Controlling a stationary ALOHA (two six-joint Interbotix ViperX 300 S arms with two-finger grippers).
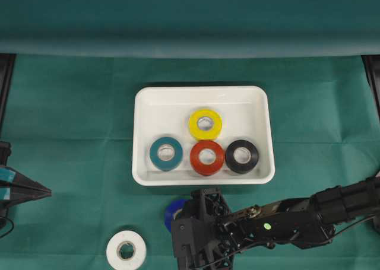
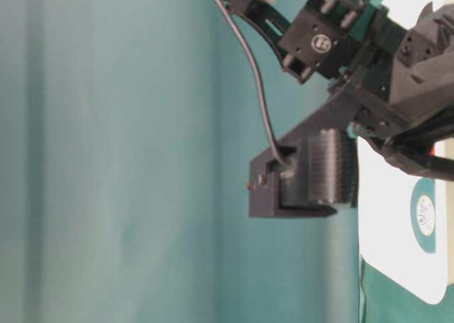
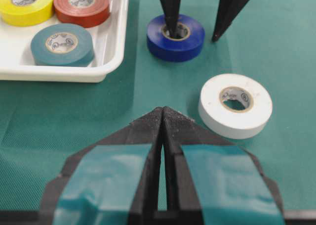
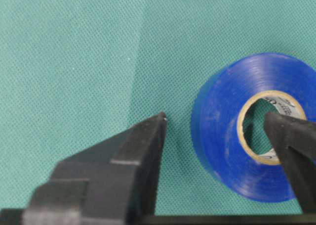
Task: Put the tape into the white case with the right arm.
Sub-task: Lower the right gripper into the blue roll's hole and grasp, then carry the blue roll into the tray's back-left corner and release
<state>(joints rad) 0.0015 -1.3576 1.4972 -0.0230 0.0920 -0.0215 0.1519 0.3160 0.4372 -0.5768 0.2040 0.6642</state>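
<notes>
One blue tape roll (image 3: 176, 37) lies flat on the green table (image 1: 71, 133), just outside the white case (image 1: 148, 104) at its 6 o'clock edge. The right pincer (image 3: 193, 34) straddles the roll's wall, one finger (image 4: 291, 151) inside the core, the other (image 4: 143, 146) outside and clear of the roll; nothing is gripped. Four rolls sit in the case: yellow (image 1: 205, 124), teal (image 1: 165, 153), red (image 1: 207, 157), black (image 1: 241, 156). A white roll (image 1: 126, 250) lies at 8 o'clock from the blue one. The left pincer (image 3: 162, 111) is clenched, empty.
</notes>
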